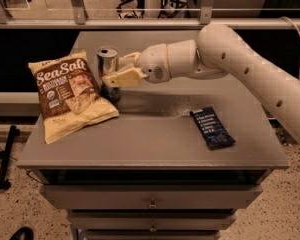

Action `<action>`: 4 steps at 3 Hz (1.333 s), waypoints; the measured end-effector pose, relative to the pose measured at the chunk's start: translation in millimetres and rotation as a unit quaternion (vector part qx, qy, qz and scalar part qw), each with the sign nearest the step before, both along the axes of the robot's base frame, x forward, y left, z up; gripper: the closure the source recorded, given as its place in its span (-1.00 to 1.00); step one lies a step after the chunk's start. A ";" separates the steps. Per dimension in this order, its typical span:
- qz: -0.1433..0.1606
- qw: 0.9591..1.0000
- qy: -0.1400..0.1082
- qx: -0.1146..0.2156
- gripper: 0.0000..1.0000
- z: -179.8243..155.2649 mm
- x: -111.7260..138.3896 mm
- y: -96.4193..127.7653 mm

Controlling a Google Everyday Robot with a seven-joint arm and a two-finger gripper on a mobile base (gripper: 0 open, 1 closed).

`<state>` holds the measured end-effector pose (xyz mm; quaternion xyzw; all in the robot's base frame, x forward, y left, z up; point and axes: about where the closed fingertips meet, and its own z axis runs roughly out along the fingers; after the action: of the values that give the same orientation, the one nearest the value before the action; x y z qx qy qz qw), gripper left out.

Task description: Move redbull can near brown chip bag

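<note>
You have the gripper closed around the redbull can. One finger crosses the front of the can at mid-height and the other sits behind it. That side grip keeps the can upright, top rim up, just beside the upper right edge of the brown chip bag. The bag lies flat on the surface, so there is room to set the can down beside it without tipping anything. The can's base is at or just above the surface, and you cannot tell from here whether it has touched down.

By my reading the can is already near enough to the bag. What remains is to settle it and let go. The dark-blue bar wrapper lies well to the right of the bag, clear of this work.
</note>
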<state>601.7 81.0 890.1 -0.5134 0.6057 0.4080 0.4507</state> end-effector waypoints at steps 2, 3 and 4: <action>0.015 0.999 0.021 -0.041 0.17 -17.2 0.0 1.5; 0.019 0.999 0.023 -0.044 -0.30 -22.2 -1.6 1.0; 0.021 0.999 0.027 -0.042 -0.78 -26.3 -4.6 -1.9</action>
<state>597.1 79.1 863.8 -0.5336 0.6230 0.4054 0.4035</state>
